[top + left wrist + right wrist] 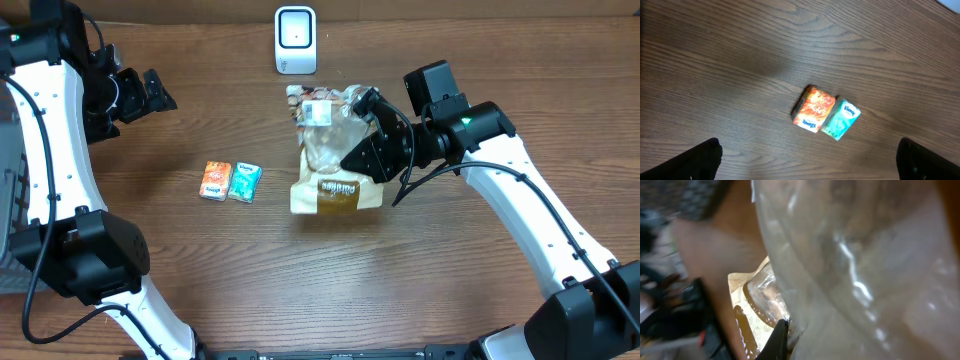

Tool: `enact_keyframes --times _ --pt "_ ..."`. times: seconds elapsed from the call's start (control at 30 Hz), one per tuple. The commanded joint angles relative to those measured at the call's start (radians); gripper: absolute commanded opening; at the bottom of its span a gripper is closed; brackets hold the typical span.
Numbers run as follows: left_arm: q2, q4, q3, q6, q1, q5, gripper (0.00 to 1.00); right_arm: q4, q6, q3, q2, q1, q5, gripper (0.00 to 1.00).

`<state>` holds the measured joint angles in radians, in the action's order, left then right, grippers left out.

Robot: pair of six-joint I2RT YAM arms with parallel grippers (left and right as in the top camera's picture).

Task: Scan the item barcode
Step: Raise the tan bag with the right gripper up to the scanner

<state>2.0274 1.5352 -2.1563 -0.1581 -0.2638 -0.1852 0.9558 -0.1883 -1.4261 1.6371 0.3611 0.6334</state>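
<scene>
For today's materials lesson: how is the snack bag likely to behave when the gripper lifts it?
Probably floppy: the bag has clear film crumpled where the right gripper pinches it. Likely slippery: the film shines with glare. Its contents may shift, so it could sag.

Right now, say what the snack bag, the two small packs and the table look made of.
Snack bag: clear glossy plastic film that crinkles and throws glare, with a tan printed band, possibly paper.
Orange pack and teal pack: probably thin printed plastic wrap, with a slight sheen.
Table: wood or wood-look laminate, matte, with visible grain.
</scene>
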Motion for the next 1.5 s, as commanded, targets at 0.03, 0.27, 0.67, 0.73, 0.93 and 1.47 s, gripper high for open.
enact_keyframes --times 0.03,0.27,0.67,0.73,0.93,1.47 --pt "-0.013 -0.002 -0.014 -0.006 -0.003 0.014 1.00 -0.020 0.142 -0.124 -0.032 0.048 -0.335 0.04" --pt "-0.013 -0.002 -0.014 -0.006 -0.003 0.015 0.99 -0.138 0.176 -0.318 -0.032 0.136 -0.867 0.04" --pt "-0.013 -0.002 -0.014 -0.006 -0.003 0.014 1.00 -0.910 -0.425 -0.328 0.218 0.229 -1.466 0.04" --pt "-0.013 -0.002 -0.014 -0.006 -0.003 0.015 1.00 -1.188 -0.636 -0.328 0.346 0.229 -1.584 0.04" --pt "-0.013 -0.002 -0.014 -0.006 -0.003 0.014 1.00 -1.538 -0.969 -0.328 0.557 0.227 -1.599 0.04" --pt "-0.013 -0.002 -0.014 -0.006 -0.003 0.014 1.00 -1.557 -1.021 -0.328 0.813 0.226 -1.583 0.04"
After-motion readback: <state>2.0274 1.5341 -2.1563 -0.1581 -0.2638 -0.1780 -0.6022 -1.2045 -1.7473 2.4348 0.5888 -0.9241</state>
